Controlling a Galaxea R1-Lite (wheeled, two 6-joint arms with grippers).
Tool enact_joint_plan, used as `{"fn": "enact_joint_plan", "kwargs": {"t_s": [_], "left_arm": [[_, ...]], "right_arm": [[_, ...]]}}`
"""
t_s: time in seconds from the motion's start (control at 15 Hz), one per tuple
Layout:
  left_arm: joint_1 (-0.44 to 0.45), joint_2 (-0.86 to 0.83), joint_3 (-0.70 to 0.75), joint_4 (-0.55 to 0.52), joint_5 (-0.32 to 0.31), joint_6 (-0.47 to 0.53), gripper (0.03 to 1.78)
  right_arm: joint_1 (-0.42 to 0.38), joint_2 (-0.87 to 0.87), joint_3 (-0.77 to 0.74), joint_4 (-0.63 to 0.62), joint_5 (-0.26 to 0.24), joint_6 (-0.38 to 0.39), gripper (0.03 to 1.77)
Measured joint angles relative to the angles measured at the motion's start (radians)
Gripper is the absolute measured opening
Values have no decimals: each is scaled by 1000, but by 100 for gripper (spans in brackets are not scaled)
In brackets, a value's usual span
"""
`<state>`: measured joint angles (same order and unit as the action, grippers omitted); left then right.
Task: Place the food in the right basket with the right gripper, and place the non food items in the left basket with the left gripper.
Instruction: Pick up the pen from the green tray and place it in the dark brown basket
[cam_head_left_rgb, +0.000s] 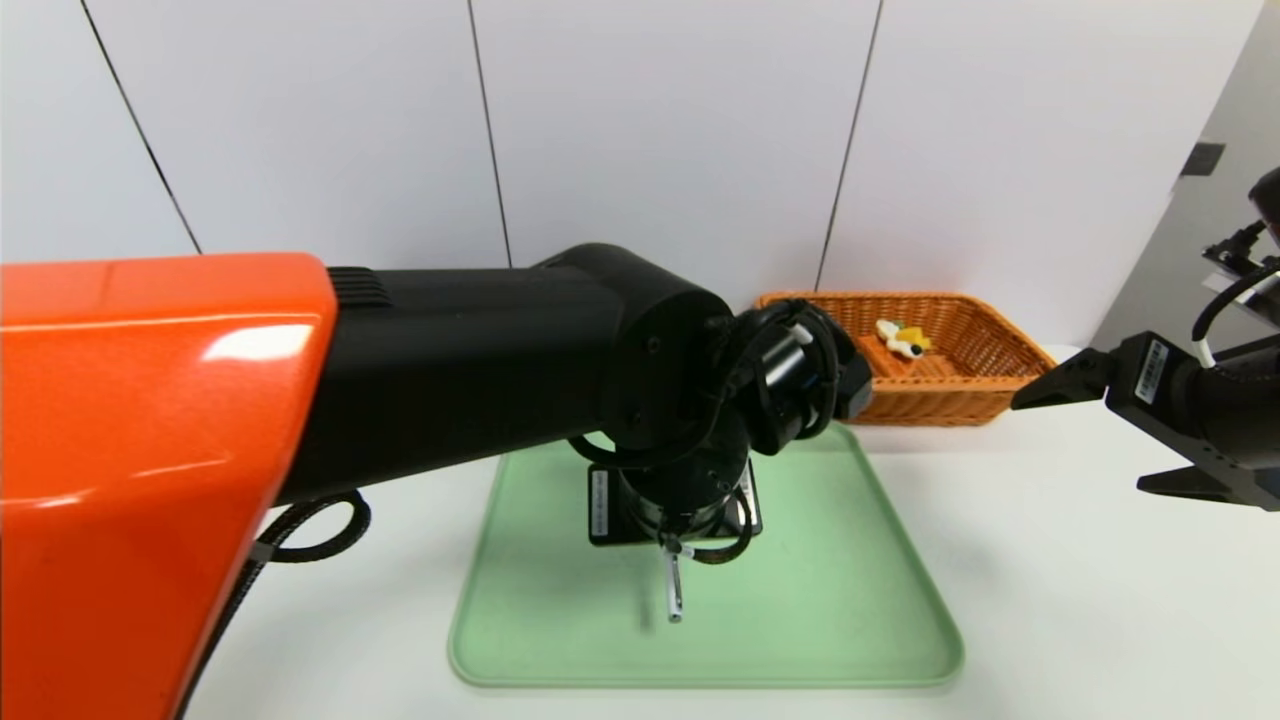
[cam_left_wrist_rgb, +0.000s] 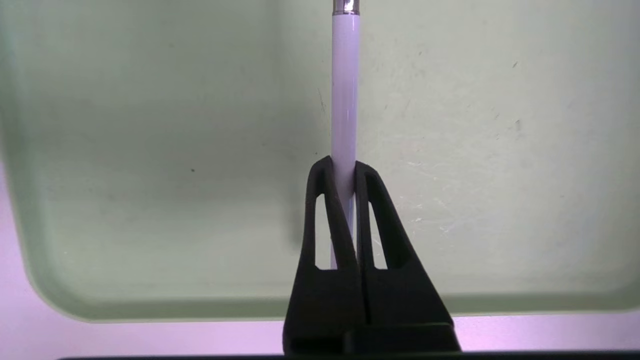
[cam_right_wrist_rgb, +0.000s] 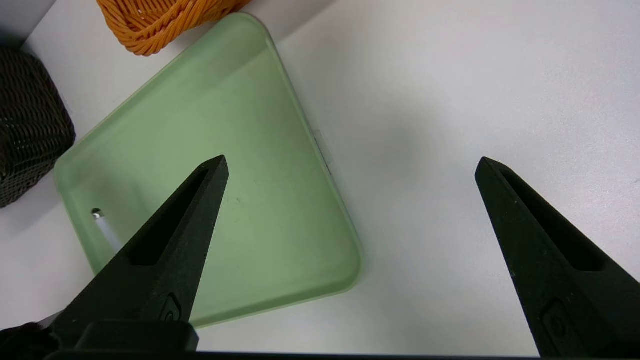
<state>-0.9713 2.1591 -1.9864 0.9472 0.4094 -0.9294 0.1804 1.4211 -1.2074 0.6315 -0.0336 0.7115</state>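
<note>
Pinching the slim white pen (cam_left_wrist_rgb: 345, 95) between shut fingers, left gripper (cam_left_wrist_rgb: 343, 172) over the green tray (cam_head_left_rgb: 850, 600); right gripper (cam_right_wrist_rgb: 350, 165) spread wide, beside the tray, above the white table (cam_right_wrist_rgb: 450, 75)

This looks like a robot test lab rather than a home: a bare white desk (cam_head_left_rgb: 1050, 600) set against plain white wall panels (cam_head_left_rgb: 660, 130), carrying only a green tray (cam_head_left_rgb: 850, 600) and staged wicker baskets (cam_head_left_rgb: 950, 400).
</note>
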Motion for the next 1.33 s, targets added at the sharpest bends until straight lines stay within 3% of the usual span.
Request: {"fn": "enact_joint_plan", "kwargs": {"t_s": [0.27, 0.6, 0.93, 1.13, 1.33], "left_arm": [[17, -120, 0, -47, 14, 7, 5], [253, -283, 0, -184, -1, 97, 5], [553, -307, 0, -273, -156, 87, 5], [674, -229, 0, -307, -193, -3, 5], [760, -140, 0, -351, -294, -68, 5]], "right_arm": [[3, 0, 1, 4, 0, 5, 171], [2, 5, 2, -1, 0, 8, 171], [15, 7, 0, -4, 0, 5, 171], [28, 5, 0, -4, 0, 1, 171], [31, 3, 4, -3, -1, 4, 171]]}}
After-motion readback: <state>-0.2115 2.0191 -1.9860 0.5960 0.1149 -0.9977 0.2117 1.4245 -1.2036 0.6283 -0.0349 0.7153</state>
